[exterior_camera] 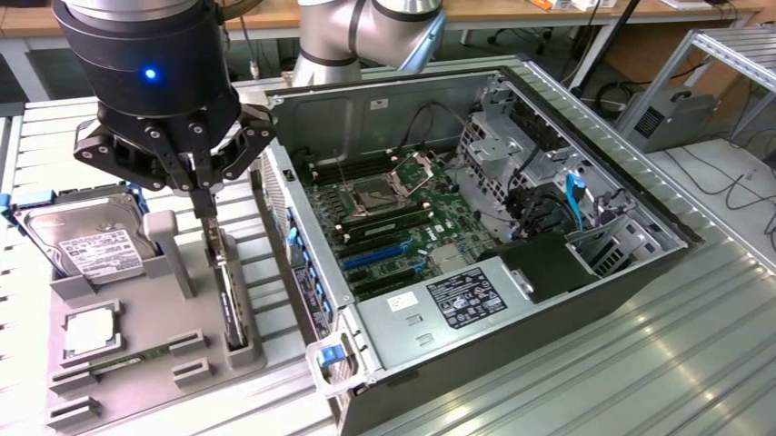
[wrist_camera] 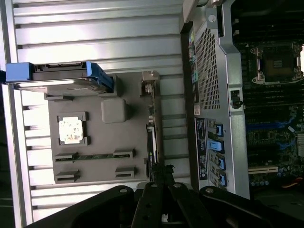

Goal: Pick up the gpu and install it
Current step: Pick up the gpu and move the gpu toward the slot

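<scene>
Black and slim, the gpu point(exterior_camera: 228, 300) stands on its long edge in a slot of the gray holder point(exterior_camera: 158, 300), on the side of that holder closest to the computer case point(exterior_camera: 363, 113). Its silver bracket end rises at one end of the slot. The card sits fully down in the slot, not raised out of it.

My tool point(exterior_camera: 203, 207) hangs directly over the card, clenched, both fingers pressed together with no gap between them. Whether the tips touch the card's upper edge I cannot tell. In the wrist view the closed fingertips line up with the card's thin edge, which runs parallel to the perforated wall of the case.

The holder lies on the ribbed metal desk point(exterior_camera: 606, 363) just beside the case. Farther from the case than the gpu are three more parts, all apart from my tool:
- a silver hard drive point(exterior_camera: 85, 241) with a white label and blue side rails, leaning in its own cradle
- a square processor chip point(exterior_camera: 91, 331), lying flat in a recess
- a thin green memory stick point(exterior_camera: 127, 359), resting in a low groove

The case lies on its side with the panel off, so the motherboard point(exterior_camera: 388, 227) faces up, its blue expansion slots toward the wall that faces the holder
</scene>
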Motion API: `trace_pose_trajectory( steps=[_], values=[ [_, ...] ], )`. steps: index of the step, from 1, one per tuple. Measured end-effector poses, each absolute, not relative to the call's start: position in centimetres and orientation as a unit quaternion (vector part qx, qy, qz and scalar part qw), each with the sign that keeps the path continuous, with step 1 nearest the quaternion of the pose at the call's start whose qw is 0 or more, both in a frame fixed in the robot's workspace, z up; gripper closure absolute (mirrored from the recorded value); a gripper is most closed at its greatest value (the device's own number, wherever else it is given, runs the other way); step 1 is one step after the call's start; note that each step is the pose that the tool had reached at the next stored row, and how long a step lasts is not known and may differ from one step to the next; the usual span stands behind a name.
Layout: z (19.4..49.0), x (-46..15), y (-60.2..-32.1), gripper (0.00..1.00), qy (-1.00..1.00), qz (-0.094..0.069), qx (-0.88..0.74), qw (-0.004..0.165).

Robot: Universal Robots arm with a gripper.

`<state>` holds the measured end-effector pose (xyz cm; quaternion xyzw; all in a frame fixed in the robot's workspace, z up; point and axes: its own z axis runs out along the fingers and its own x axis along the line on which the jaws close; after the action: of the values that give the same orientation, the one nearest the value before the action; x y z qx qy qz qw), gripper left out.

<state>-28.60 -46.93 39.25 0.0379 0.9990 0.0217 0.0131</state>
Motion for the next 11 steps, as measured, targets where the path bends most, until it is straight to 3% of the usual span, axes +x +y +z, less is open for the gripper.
trace_pose_trajectory(
  steps=[10, 11],
  values=[
    [39.25, -28.6, -46.93, 0.89, 0.999, 0.022, 0.038, 0.013],
    [39.25, -28.6, -46.93, 0.83, 0.999, 0.022, 0.038, 0.013]
  ],
)
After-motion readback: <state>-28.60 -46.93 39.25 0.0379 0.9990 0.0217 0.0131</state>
